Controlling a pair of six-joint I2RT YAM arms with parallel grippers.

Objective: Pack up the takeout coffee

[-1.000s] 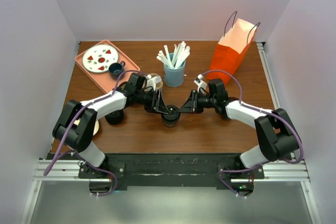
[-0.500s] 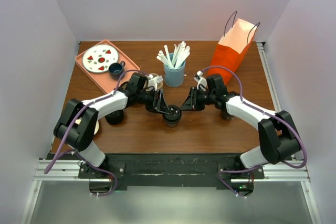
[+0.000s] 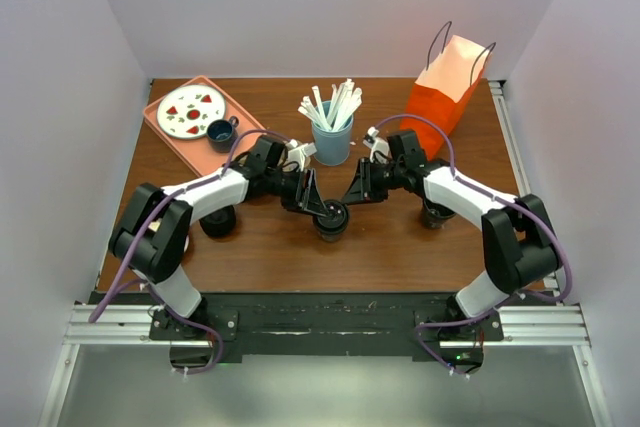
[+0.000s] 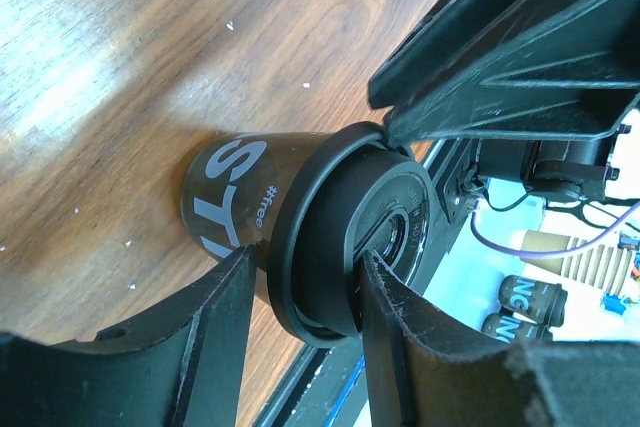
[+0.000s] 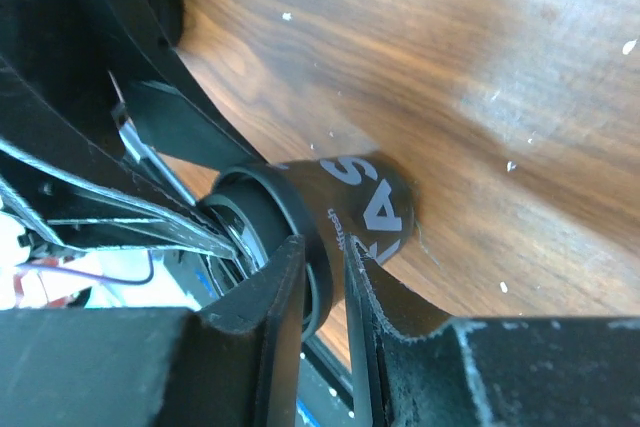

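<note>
A black takeout coffee cup [image 3: 330, 221] with a black lid stands upright at the table's middle. My left gripper [image 3: 320, 207] reaches it from the left, my right gripper [image 3: 346, 201] from the right. In the left wrist view the cup [image 4: 225, 187] carries the lid [image 4: 340, 237]. My left gripper [image 4: 305, 262] is shut on that lid, one finger under the rim and one on its top. In the right wrist view my right gripper [image 5: 325, 247] straddles the lid's rim [image 5: 270, 217] with a narrow gap. One finger lies beside the cup wall [image 5: 380, 202].
An orange paper bag [image 3: 445, 87] stands open at the back right. A blue cup of white stirrers [image 3: 332, 134] sits just behind the grippers. A pink tray [image 3: 160, 132] holds a plate and a small mug. Another black cup [image 3: 218, 223] stands under my left arm.
My right arm has swung a little toward the back and its jaws have parted slightly. The left arm has barely moved. The cup has stayed in place.
</note>
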